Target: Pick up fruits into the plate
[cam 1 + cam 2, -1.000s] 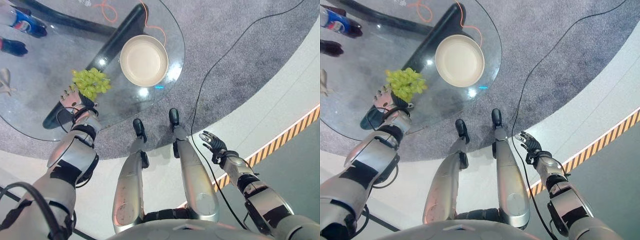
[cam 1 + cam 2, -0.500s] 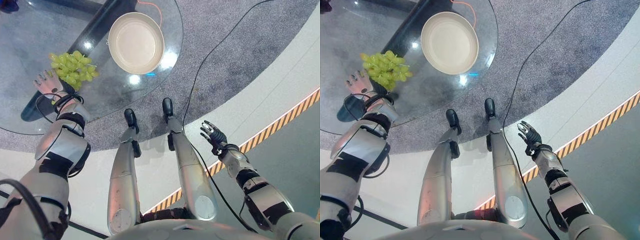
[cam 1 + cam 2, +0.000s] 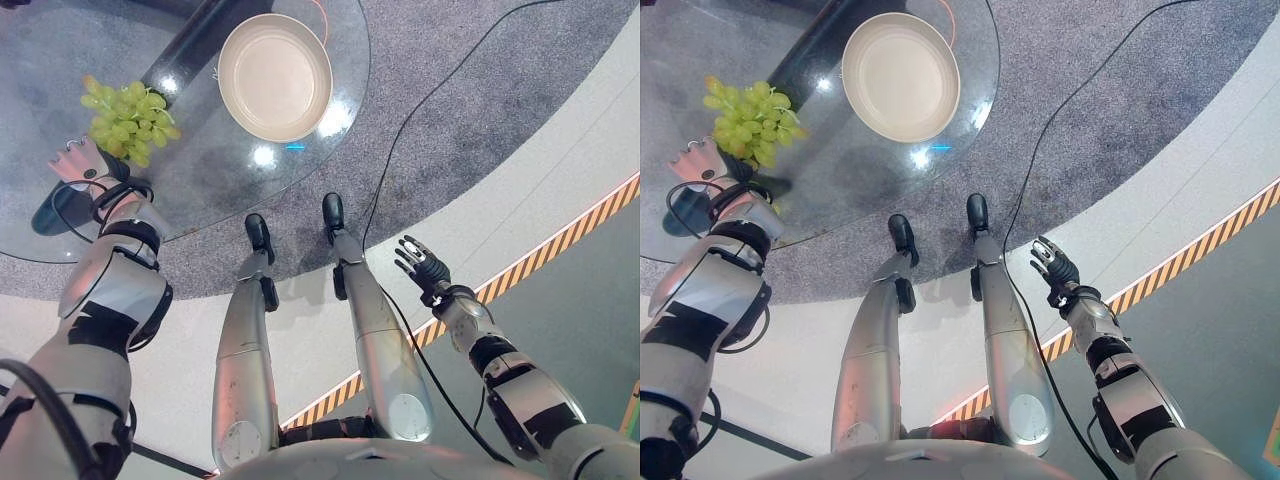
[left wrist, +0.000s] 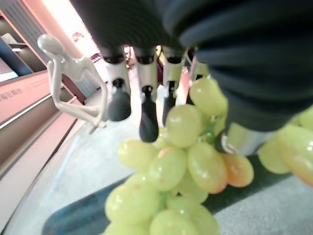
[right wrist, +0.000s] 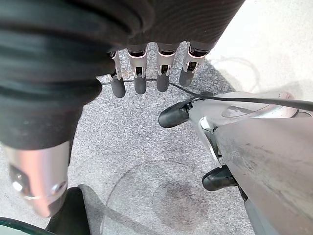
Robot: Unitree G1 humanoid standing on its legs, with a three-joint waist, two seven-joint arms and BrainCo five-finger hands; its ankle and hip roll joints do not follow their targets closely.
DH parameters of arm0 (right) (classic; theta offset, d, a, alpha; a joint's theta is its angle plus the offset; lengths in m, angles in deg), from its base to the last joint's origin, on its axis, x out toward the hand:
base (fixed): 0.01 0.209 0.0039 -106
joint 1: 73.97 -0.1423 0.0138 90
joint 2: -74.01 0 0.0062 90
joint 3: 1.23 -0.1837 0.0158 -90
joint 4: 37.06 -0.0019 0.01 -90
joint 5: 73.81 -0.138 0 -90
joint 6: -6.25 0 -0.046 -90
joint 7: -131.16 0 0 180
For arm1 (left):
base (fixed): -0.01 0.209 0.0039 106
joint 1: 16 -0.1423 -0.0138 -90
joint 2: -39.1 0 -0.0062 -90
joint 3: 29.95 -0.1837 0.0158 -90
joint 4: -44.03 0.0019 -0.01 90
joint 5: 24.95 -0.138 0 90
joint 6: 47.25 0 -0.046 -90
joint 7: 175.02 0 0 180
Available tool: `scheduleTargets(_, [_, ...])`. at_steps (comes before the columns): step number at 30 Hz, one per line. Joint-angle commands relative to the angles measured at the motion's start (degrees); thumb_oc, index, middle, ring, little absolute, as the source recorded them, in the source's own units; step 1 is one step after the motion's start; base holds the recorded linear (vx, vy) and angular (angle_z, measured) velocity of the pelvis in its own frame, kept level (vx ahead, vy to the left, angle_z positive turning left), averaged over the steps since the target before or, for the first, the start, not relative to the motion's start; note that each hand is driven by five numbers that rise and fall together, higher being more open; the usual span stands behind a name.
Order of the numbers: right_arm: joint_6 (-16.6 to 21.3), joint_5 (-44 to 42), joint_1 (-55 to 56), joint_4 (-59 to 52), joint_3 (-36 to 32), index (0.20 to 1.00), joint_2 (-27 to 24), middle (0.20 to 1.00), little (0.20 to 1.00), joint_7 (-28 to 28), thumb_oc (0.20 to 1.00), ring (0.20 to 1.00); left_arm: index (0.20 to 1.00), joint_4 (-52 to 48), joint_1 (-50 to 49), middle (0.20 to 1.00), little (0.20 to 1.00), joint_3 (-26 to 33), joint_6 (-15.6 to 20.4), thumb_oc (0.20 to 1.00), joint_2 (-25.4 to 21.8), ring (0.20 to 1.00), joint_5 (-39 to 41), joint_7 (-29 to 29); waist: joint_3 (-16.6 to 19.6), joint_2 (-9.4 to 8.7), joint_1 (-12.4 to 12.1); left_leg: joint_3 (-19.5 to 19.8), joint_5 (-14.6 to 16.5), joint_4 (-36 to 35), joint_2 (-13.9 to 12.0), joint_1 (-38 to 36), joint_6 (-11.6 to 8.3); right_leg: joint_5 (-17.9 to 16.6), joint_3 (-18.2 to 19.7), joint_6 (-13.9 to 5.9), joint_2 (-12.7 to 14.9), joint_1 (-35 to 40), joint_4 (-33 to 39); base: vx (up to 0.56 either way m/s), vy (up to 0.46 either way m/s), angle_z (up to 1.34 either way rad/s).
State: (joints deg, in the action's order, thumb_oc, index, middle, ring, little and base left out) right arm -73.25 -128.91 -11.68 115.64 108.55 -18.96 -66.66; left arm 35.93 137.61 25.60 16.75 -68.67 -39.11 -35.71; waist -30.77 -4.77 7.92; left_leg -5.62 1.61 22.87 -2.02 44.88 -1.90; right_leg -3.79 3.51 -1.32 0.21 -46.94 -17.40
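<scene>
Right now, my readout from the remote station:

Left robot hand: I see it over the glass bench, just beside the grapes on my near side. From the left wrist view its fingers reach at a slant over the bunch and the thumb sits against the grapes on the other side. Nothing is curled round the fruit, but the fingers are partly closed and still closing on the bunch.

Right robot hand: it hangs off the bench, out to the right over the pale floor, well apart from everything on the glass. The right wrist view shows its fingers straight in a row, holding nothing.

Grapes: a green bunch lying on the bench, a few berries tinged orange in the wrist view. It is not in the plate.

Plate: cream, round, nothing in it, standing on the bench to the right of the grapes and apart from them.

Bench: round clear glass, with a dark base showing through it.

Beyond: a white figurine stands past the fingers in the left wrist view. Grey carpet lies under the bench, and a yellow-and-black striped line crosses the floor at right.
</scene>
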Motion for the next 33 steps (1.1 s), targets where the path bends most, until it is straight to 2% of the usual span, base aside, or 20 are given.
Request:
scheduleTargets(1, [0.79, -0.19, 3.47, -2.69, -0.36, 1.000, 0.57, 1.000, 1.000, -1.15, 1.000, 1.000, 0.200, 1.87, -2.91, 0.200, 0.200, 1.39, 0.59, 0.200, -1.15, 0.200, -1.38, 0.04, 0.98, 0.03, -0.71, 6.67, -0.51, -5.73, 4.69, -4.31, 1.22, 4.83, -1.95, -0.57, -5.81, 1.05, -6.01, 0.00, 0.000, 0.00])
scheduleTargets(3, [0.75, 0.04, 3.47, -2.85, -0.27, 1.000, 0.50, 1.000, 1.000, -1.23, 1.000, 1.000, 0.200, 1.73, -3.09, 0.200, 0.200, 1.36, 0.94, 0.200, -1.04, 0.200, -1.12, -0.15, 0.98, 0.17, -0.67, 6.64, -0.53, -5.96, 4.68, -4.69, 1.25, 4.86, -1.87, -0.56, -5.80, 1.28, -5.94, 0.00, 0.000, 0.00])
scheduleTargets(9, [1.53, 2.21, 4.18, -3.40, -0.07, 1.000, 0.44, 1.000, 1.000, -2.15, 1.000, 1.000, 0.200, 0.50, -4.08, 0.200, 0.200, 1.60, 5.03, 0.200, -0.92, 0.200, -0.60, -1.05, 0.98, 1.38, -0.85, 6.36, -0.67, -7.60, 4.68, -8.21, 1.37, 5.38, -1.79, -0.60, -5.39, 3.85, -5.53, 0.00, 0.000, 0.00])
scheduleTargets(16, [2.30, 4.19, 5.25, -6.35, -0.14, 1.000, 0.07, 1.000, 1.000, -2.35, 1.000, 1.000, 0.200, -4.77, -6.16, 0.200, 0.200, 1.84, 10.24, 0.200, -1.15, 0.200, -0.72, -0.78, 0.98, 3.98, -1.39, 6.06, -0.98, -10.92, 4.46, -15.64, 1.07, 6.17, -2.37, -0.90, -3.38, 10.18, -3.63, 0.01, 0.020, 0.00])
scheduleTargets(23, [1.66, 4.16, 6.60, -10.78, -0.79, 1.000, 0.07, 1.000, 1.000, -1.90, 1.000, 1.000, 0.200, -11.70, -8.43, 0.200, 0.200, 1.82, 10.86, 0.200, -2.16, 0.200, -2.33, -0.18, 0.98, 5.27, -1.63, 5.84, -0.82, -13.15, 4.26, -21.76, 0.67, 6.39, -3.33, -1.24, -1.73, 16.15, -1.51, 0.03, 0.004, 0.04])
scheduleTargets(26, [0.53, 3.99, 7.97, -15.18, -2.21, 1.000, -0.24, 1.000, 1.000, -0.82, 1.000, 1.000, 0.200, -19.43, -10.41, 0.200, 0.200, 2.07, 9.92, 0.200, -3.93, 0.200, -4.95, 2.57, 0.99, 6.28, -1.95, 5.85, -0.64, -14.57, 4.37, -26.67, 0.43, 6.49, -4.12, -1.42, -0.50, 21.13, -0.09, 0.10, 0.005, 0.15])
scheduleTargets(29, [0.69, 3.63, 9.86, -18.27, -3.12, 1.000, -0.34, 1.000, 1.000, 0.16, 1.000, 1.000, 0.200, -25.82, -12.87, 0.200, 0.200, 2.68, 9.10, 0.200, -5.74, 0.200, -6.55, 5.12, 2.55, 7.12, -2.55, 6.04, -0.32, -15.46, 4.64, -29.12, 0.36, 6.96, -4.80, -1.60, 0.67, 23.96, 0.73, 0.09, -0.005, 0.18])
scheduleTargets(33, [0.28, 3.78, 11.61, -20.39, -3.85, 1.000, -0.29, 1.000, 1.000, 1.39, 1.000, 1.000, 0.200, -29.65, -16.00, 0.200, 0.200, 3.79, 9.31, 0.200, -6.40, 0.200, -6.50, 6.51, 4.07, 7.41, -3.15, 6.23, 0.15, -15.18, 4.96, -30.59, 0.49, 7.43, -5.69, -1.62, 1.56, 26.08, 0.86, 0.07, -0.021, 0.15])
